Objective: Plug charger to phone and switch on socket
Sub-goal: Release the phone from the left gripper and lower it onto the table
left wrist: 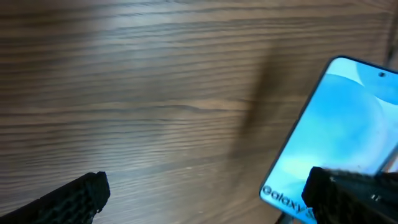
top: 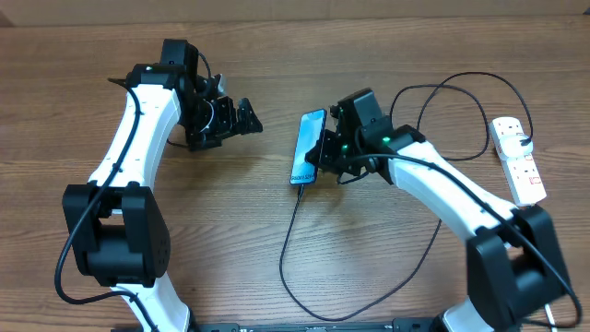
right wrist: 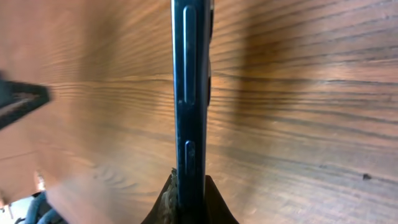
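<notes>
Power strip [top: 518, 159], white with small red marks, lies flat at the right edge of the table [top: 277, 55], well apart from everything else. A thin black cable [top: 289, 231] reaches its far end; whether a plug sits in an outlet there is too small to tell. From the strip the cable loops across the far right of the table, passes behind the right arm, sweeps round near the front edge and rises to the bottom end of the phone [top: 309, 148], where its tip meets the phone.

The table is brown wood with a plain grain, bare apart from the two arms and these things; little of the room beyond it shows.

The phone is held in the air above the middle of the table, its light blue screen facing left. The right gripper [top: 323, 157] is clamped on it: the right wrist view shows the dark side of the phone [right wrist: 189, 112] running up from between the pinched fingers [right wrist: 166, 205]. The left gripper [top: 241, 118] hovers just left of the phone, jaws spread wide and holding nothing; its wrist view shows the screen [left wrist: 348, 130] beyond one fingertip [left wrist: 81, 196], not touching.
</notes>
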Controlling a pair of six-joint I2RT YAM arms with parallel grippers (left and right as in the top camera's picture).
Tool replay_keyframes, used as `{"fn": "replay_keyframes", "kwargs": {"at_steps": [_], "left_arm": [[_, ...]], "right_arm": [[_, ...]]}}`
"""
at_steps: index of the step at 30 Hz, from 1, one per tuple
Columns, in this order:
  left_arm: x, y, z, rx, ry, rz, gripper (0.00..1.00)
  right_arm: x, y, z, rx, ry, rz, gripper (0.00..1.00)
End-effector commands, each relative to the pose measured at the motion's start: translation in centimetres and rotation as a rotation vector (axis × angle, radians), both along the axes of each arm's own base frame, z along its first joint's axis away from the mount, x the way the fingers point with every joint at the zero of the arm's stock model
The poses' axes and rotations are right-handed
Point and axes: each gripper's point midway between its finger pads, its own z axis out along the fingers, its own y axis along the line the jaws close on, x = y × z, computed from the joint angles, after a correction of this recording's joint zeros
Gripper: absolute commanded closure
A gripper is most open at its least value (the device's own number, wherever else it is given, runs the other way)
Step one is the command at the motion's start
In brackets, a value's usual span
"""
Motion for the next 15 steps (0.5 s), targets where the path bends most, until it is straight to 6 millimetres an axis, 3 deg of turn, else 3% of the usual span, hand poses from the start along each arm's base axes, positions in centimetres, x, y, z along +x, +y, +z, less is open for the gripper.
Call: {"fn": "replay_keyframes", "kwargs": {"at_steps": [1, 15], "left_arm": [[0.4, 1.2, 0.9, 0.088, -0.043, 0.018, 0.00], [0.4, 1.3, 0.9, 0.091, -0.043, 0.019, 0.00]], "right_arm": [[0.3, 0.3, -1.4, -0.023, -0.011, 0.031, 0.96], [0.4, -0.2, -4.3, -0.092, 0.006, 0.046, 0.96]]}}
